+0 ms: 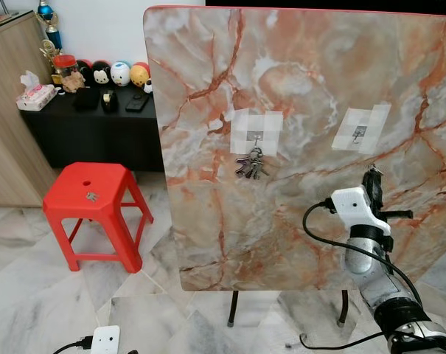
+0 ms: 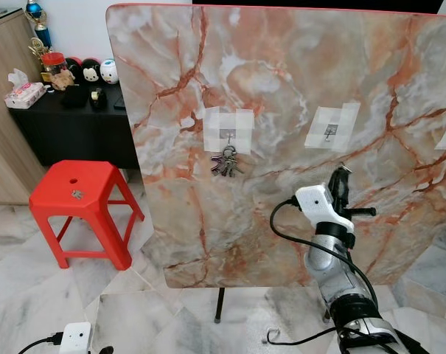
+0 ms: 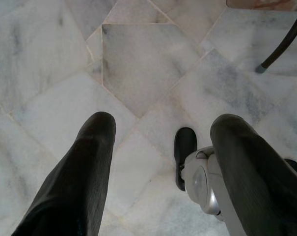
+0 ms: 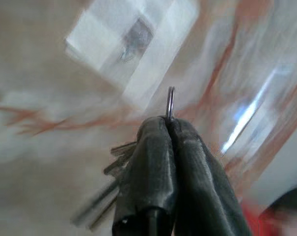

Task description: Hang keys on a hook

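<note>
— closest in, what's the right gripper [image 4: 169,129] doing?
— its two black fingers are pinched tight on a bunch of keys [image 4: 111,169]. the key ring [image 4: 171,102] sticks up out of the fingertips and the blades hang down beside the fingers. it's raised in front of an upright marble-patterned board [image 1: 311,96], just below the right hook [image 1: 360,133], which is taped on with pale tape. the ring isn't on that hook.
— anything on the other hook?
— yes, the left hook [image 1: 256,137], also under a tape patch, carries another bunch of keys [image 1: 252,165] that dangles against the board.
— and the left gripper [image 3: 160,147]?
— hanging idle, pointing down at the marble tile floor [image 3: 138,69], fingers spread apart with nothing between them.
— what's around the board?
— it stands on thin dark legs [image 1: 232,308]. to its left is a red plastic stool [image 1: 93,203], and farther back a black table [image 1: 90,129] with small toy figures [image 1: 119,73], a tissue pack [image 1: 37,96] and a jar [image 1: 64,68]. near the bottom left, the left gripper's white housing hangs above the floor.
</note>
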Robot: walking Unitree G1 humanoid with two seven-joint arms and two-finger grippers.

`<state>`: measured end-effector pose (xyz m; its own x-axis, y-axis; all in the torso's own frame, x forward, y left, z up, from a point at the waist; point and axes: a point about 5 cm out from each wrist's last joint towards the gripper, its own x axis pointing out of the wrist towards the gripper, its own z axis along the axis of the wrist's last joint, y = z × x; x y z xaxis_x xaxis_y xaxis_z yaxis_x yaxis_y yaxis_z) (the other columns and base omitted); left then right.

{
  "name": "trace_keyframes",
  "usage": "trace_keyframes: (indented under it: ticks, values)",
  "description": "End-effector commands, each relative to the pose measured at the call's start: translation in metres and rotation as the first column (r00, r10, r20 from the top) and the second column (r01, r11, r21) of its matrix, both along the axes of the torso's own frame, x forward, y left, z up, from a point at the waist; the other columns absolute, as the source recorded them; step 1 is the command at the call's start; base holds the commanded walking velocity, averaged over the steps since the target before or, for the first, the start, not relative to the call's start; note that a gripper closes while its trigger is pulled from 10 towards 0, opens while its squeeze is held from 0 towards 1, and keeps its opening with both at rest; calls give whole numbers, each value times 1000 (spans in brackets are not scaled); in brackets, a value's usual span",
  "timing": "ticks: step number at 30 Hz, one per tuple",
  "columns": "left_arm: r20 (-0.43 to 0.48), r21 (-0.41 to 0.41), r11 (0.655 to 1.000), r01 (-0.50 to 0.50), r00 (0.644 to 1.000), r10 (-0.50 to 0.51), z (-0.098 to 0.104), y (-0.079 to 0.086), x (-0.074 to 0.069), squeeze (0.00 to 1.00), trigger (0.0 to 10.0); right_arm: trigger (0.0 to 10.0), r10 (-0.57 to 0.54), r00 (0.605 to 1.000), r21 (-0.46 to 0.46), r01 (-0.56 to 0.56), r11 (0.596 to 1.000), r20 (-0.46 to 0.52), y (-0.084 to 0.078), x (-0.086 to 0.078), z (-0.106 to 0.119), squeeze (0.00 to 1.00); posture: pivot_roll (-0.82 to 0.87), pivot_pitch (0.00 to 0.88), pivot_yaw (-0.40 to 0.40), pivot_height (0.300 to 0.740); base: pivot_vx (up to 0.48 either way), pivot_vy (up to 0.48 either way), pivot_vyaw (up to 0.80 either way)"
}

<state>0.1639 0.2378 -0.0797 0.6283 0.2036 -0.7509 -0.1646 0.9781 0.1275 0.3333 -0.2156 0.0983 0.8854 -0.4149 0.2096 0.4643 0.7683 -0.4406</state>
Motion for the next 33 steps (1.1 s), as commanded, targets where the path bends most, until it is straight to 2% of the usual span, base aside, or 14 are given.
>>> trace_keyframes:
  ticks: [1,2,4,5,6,10,18,24,33]
  values:
    - [-36,-6,1000,-14,999,14,-4,2,-9,0,10000,10000,-32,999,275,27,961,16,-8,-5,-7,0,145,0,-62,740,0,0,0]
    - [-37,-5,1000,-16,999,16,-4,3,-10,0,10000,10000,-48,999,352,39,935,19,-9,-7,-10,0,144,0,-60,740,0,0,0]
    - [-42,-3,1000,-19,999,19,-5,4,-13,0,10000,10000,-79,997,511,60,858,16,-12,-11,-16,0,140,0,-59,740,0,0,0]
    - [-44,-2,1000,-20,999,20,-5,5,-14,0,10000,10000,-86,996,556,64,829,15,-13,-12,-18,0,140,0,-59,740,0,0,0]
    - [-48,1,1000,-18,999,18,-5,5,-15,0,10000,10000,-88,996,572,70,817,4,-13,-13,-20,0,132,0,-56,740,0,0,0]
    - [-55,4,1000,-4,998,5,-6,5,-16,0,10000,10000,-45,999,523,47,851,-16,-15,-19,-24,0,121,0,-51,740,0,0,0]
    - [-57,13,1000,12,998,-11,-5,5,-14,0,10000,10000,4,997,550,-45,834,76,-9,-16,-12,0,126,0,-50,740,0,0,0]
    - [-54,36,999,-7,999,9,-4,12,-16,0,10000,10000,53,992,521,-104,847,113,-2,-15,-4,0,134,0,-58,740,0,0,0]
    - [-43,31,999,-21,999,22,-3,12,-15,0,10000,10000,24,992,524,-85,847,121,-7,-19,-3,0,125,0,-61,740,27,0,0]
